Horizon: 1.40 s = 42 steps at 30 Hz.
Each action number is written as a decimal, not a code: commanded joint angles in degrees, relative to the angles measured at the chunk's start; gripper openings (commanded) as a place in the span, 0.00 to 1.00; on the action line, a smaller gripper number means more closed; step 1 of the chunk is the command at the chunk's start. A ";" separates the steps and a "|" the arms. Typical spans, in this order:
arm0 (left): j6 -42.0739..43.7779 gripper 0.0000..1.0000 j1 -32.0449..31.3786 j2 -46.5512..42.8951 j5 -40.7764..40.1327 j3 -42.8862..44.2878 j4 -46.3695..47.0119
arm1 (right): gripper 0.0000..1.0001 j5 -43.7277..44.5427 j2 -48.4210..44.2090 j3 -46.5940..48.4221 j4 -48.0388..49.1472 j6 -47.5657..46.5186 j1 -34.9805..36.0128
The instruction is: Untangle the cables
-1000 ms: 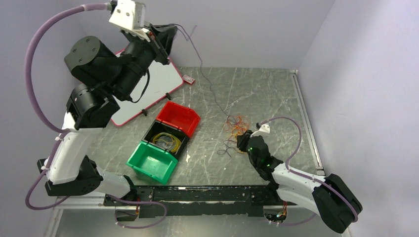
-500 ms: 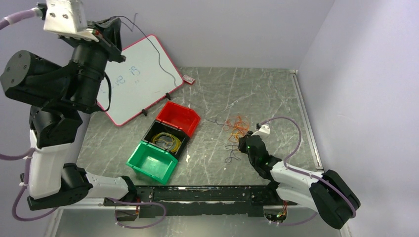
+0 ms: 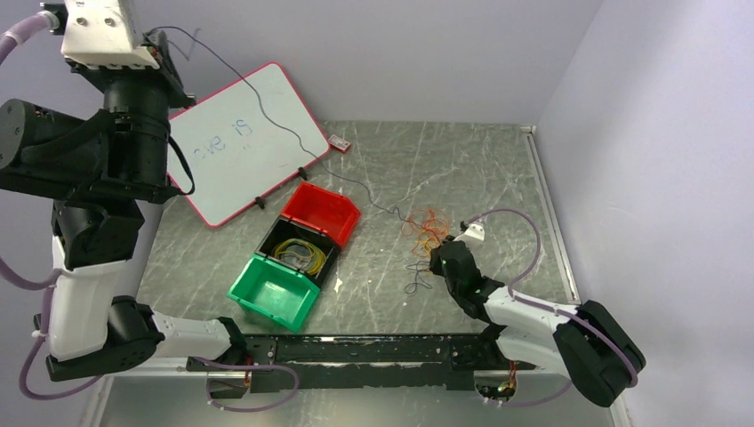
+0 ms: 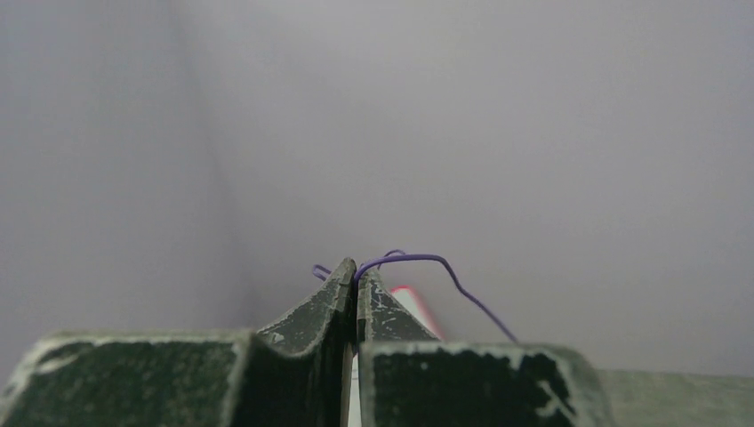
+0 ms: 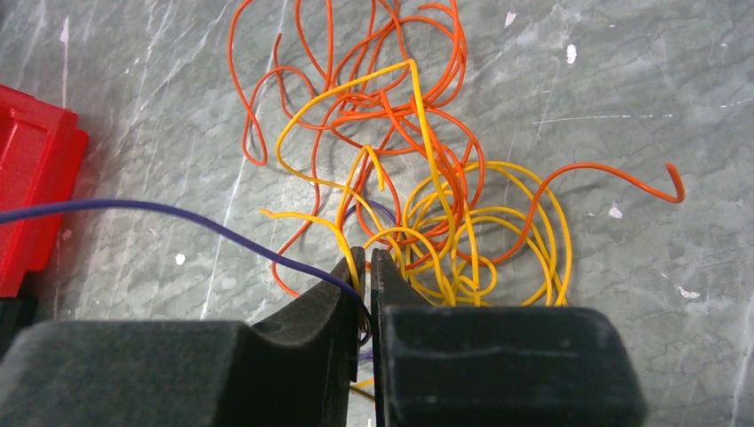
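On the worktop (image 3: 498, 178), orange and yellow cables (image 5: 418, 178) lie tangled; right tool (image 5: 367, 258) pinches a purple cable (image 5: 178, 213) at the tangle's near edge; left tool (image 4: 356, 271), raised high, clamps its far end.

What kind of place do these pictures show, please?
Likely a robotics lab test cell: robot arms bolted to a grey stone-patterned table enclosed by plain walls, plus sorting bins and a small whiteboard.

Holds left arm reared high at far left, left tool (image 4: 356, 271) pinched tight on a purple cable (image 4: 427, 258); stretches right arm low and forward, right tool (image 5: 367, 258) narrowed to a slit, nipping the same cable.
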 commanded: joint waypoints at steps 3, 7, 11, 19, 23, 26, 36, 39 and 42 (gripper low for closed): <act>27.32 0.07 -0.26 -2.02 -16.24 -5.68 25.97 | 0.10 1.99 3.00 1.67 -0.48 2.20 -0.17; 36.01 0.07 -0.34 -1.89 -18.92 -6.71 35.26 | 0.09 1.75 3.14 0.98 0.24 3.15 -0.18; 29.61 0.07 -0.77 -2.02 -18.51 -5.37 28.48 | 0.10 0.37 1.29 1.00 0.63 1.07 -0.20; 10.01 0.07 -2.11 0.06 -15.75 -2.89 5.73 | 0.46 -5.02 -8.43 6.70 -8.46 -4.94 -0.22; -2.25 0.07 -2.79 2.22 -13.14 0.59 -7.78 | 0.57 -6.85 -14.11 10.29 -16.62 -6.15 -0.19; -13.58 0.07 -2.89 2.73 -8.21 2.21 -17.14 | 0.59 -6.71 -18.44 12.16 -22.58 -6.42 -0.21; -31.88 0.07 -2.89 1.83 6.66 -2.88 -29.15 | 0.66 -6.88 -25.07 18.91 -31.57 -8.99 -0.21; -34.25 0.07 -2.75 3.52 9.00 -2.68 -32.30 | 0.67 -7.54 -25.69 20.01 -31.54 -9.68 -0.23; -37.03 0.07 1.50 8.43 14.49 4.06 -39.15 | 0.67 -8.00 -25.69 20.47 -31.25 -9.81 -0.25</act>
